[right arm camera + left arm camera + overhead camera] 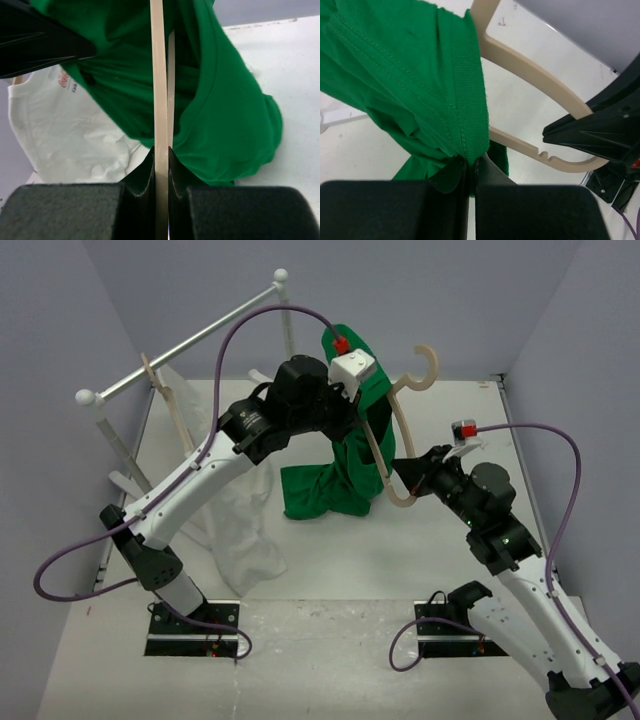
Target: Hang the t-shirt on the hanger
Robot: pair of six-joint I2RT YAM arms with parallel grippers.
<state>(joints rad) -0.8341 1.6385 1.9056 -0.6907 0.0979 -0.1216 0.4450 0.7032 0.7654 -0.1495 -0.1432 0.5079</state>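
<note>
Above the middle of a white worktop (330, 575), two black-and-white robot arms meet. The left pincer (470, 172) is closed tight on the ribbed collar band of a bright green t-shirt (395, 65). The shirt is soft knit cloth with double stitching, held up in the air, its loose folds bunched low over the worktop. The right pincer (160, 162) is clamped shut on the thin lower end of a pale beige hanger (157, 75). The hanger is smooth, with curved shoulders, a small notch and a big round hook at the top. Green cloth lies against it on both sides. To the left, a crumpled white garment (240, 530) hangs from a grey metal rail (180, 348) with round white knobs.
</note>
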